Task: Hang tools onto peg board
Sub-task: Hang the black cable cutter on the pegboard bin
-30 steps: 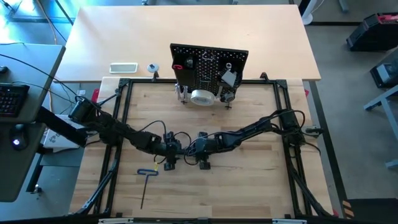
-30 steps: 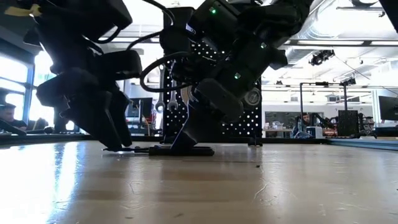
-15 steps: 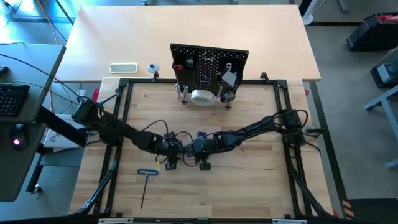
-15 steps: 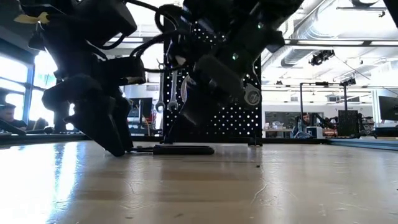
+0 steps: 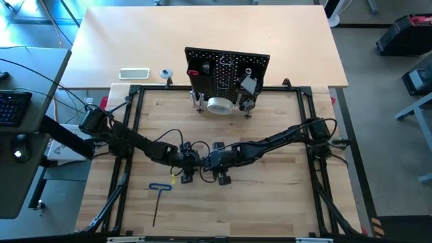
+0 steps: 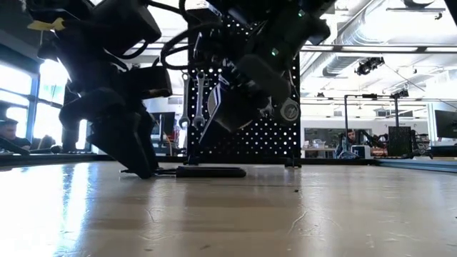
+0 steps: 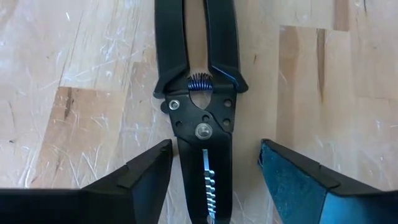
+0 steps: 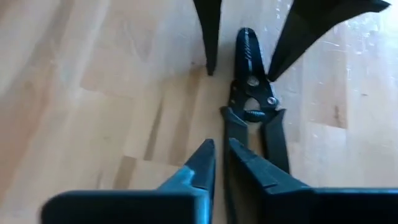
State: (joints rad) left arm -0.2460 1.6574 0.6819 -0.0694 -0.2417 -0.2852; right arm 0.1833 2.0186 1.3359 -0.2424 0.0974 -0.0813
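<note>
Low view: bare wooden surface point(image 6: 228, 214) is seen nearest, then the pliers point(image 6: 207, 172) lying flat on it. The left gripper point(image 6: 139, 168) is set down at the pliers' one end; the right gripper point(image 6: 235, 100) is raised above them.

In the left wrist view the pliers point(image 7: 202, 118) are shown with black handles, a blue spring and a serrated nose. The left jaws are spread wide, one finger point(image 7: 146, 171) on each side of the nose, not touching it.

In the right wrist view the right jaws are nearly closed with a narrow gap, nothing gripped, positioned over the handle end of the pliers point(image 8: 252, 99). The left gripper's fingers point(image 8: 208, 31) are seen beyond, flanking the nose.

In the high view both grippers meet mid-surface: left gripper point(image 5: 185, 173), right gripper point(image 5: 223, 177). A blue T-handle hex key point(image 5: 159, 196) lies near the front left, apart from the arms.

Farther back the peg board point(image 5: 227, 73) stands upright; a tape roll point(image 5: 219, 105) and wrenches point(image 6: 193, 100) are hung on it. A white slab point(image 5: 133, 73) rests on the light table point(image 5: 202, 27) behind, left of the board.
</note>
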